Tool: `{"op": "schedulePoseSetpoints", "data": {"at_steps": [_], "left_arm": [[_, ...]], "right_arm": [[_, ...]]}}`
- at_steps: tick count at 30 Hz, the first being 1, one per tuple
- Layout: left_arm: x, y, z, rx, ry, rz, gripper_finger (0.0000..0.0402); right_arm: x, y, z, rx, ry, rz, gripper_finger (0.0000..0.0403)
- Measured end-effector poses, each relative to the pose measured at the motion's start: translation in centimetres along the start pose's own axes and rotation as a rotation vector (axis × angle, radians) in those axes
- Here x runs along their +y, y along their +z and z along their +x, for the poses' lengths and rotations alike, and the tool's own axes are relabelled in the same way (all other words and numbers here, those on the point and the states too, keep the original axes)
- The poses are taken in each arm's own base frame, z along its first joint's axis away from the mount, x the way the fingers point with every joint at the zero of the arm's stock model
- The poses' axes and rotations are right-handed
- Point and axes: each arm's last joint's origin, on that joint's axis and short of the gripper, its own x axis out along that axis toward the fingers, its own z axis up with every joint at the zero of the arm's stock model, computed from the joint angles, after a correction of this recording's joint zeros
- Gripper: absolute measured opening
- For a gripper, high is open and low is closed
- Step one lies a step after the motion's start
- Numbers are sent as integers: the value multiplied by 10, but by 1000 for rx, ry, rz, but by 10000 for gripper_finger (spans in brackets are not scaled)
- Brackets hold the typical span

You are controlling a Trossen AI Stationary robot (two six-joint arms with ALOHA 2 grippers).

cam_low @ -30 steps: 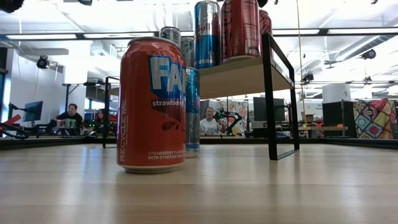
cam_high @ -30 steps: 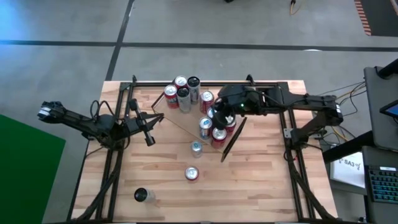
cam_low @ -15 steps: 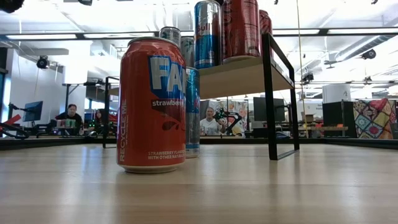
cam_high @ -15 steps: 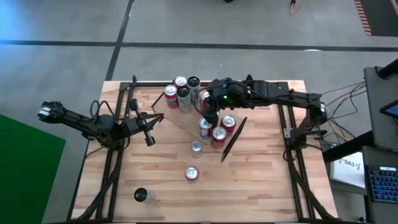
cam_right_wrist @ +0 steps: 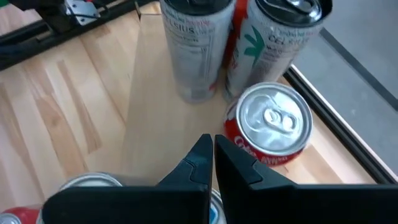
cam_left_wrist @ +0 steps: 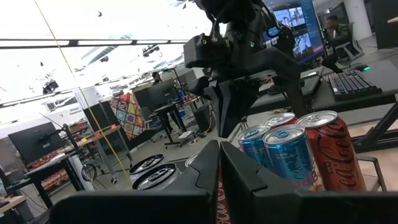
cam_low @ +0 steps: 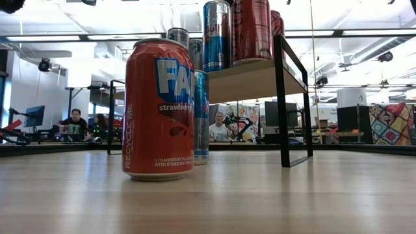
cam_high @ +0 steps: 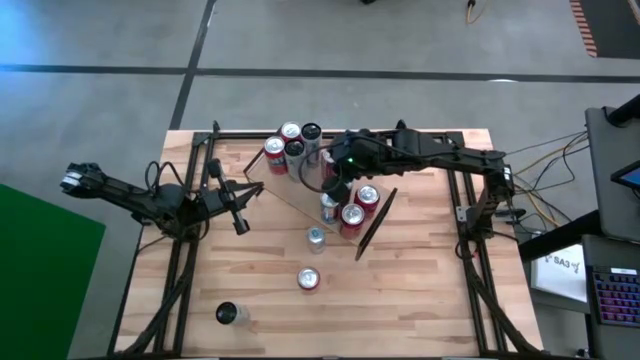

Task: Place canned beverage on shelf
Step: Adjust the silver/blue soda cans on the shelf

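Right gripper (cam_high: 338,186) now farther left over shelf (cam_high: 300,195), empty, closed.

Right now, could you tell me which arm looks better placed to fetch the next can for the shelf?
Probably the left: its gripper waits over bare table, on the loose cans' side. The right gripper, fingers closed and empty, hangs over the shelf among cans already placed.

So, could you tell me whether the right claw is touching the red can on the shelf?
Apart: the right wrist view shows the right claw shut, above the red can.
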Motion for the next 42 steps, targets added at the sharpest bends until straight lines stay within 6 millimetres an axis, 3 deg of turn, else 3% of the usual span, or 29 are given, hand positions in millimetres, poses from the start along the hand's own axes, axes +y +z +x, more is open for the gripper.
{"op": "schedulePoseSetpoints", "data": {"at_steps": [42], "left_arm": [[0, 0, 0, 0, 0, 0, 0]], "right_arm": [[4, -9, 6, 75, 28, 8, 9]]}}
